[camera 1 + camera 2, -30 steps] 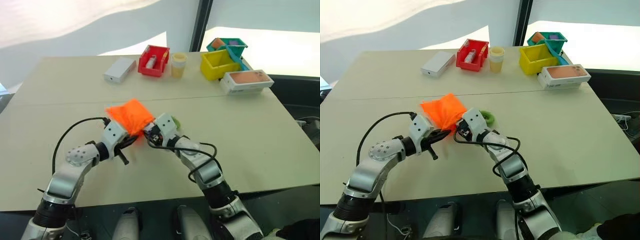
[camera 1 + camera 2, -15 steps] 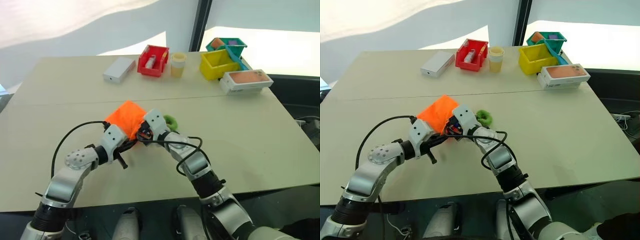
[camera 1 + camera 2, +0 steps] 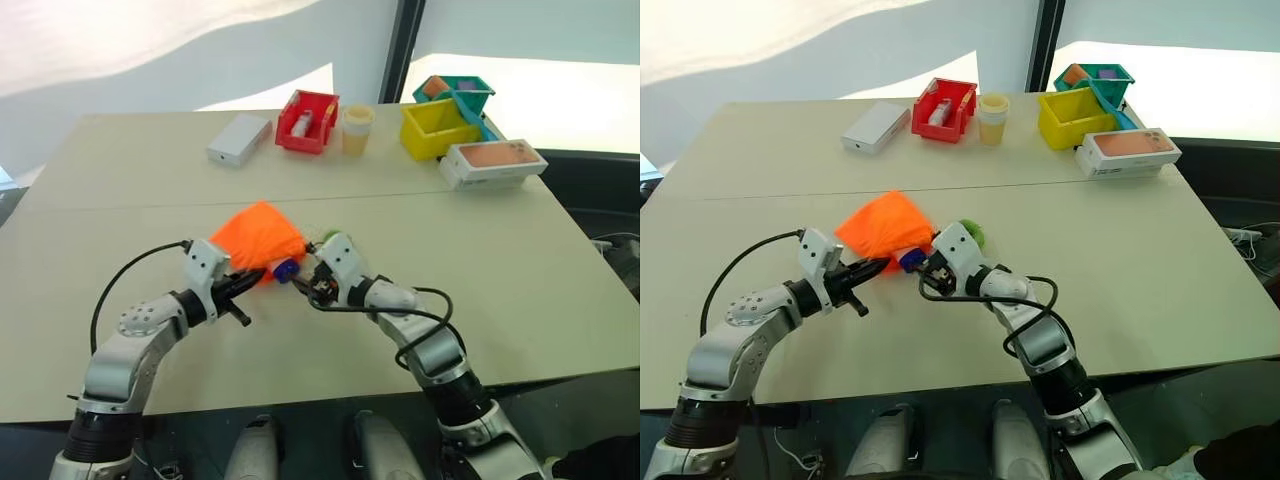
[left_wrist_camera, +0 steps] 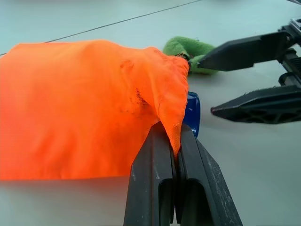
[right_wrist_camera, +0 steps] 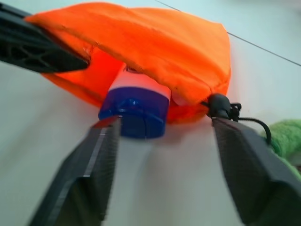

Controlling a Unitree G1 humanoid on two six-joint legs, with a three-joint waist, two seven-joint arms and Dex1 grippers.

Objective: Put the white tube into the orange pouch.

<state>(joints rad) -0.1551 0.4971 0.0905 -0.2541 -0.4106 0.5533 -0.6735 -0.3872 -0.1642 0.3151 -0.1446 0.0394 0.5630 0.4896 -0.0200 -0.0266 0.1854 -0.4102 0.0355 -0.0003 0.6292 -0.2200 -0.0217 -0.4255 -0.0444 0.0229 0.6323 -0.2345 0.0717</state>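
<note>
I have my left gripper [image 4: 175,141] pinched tight on the hem of the orange pouch [image 3: 258,232], lifting that edge off the table [image 3: 120,180] so the mouth stays agape and facing my other hand. That is the whole reason for the hold: a soft bag lying flat offers no opening to push anything into. The white tube [image 5: 135,109] sits most of the way inside, body under the fabric and only its blue cap poking out of the mouth, close beside my left fingers [image 4: 155,179]. My right gripper [image 5: 162,155] has its fingers spread apart with nothing between them, just in front of that cap and pointing at it; the cap sits nearer one finger than the other, and I cannot tell for certain whether that finger brushes it. The green fuzzy loop [image 3: 971,233] on the cord lies on the table just beside my right gripper, clear of the mouth. I judge the tube needs one more nudge on the cap to go fully in.
</note>
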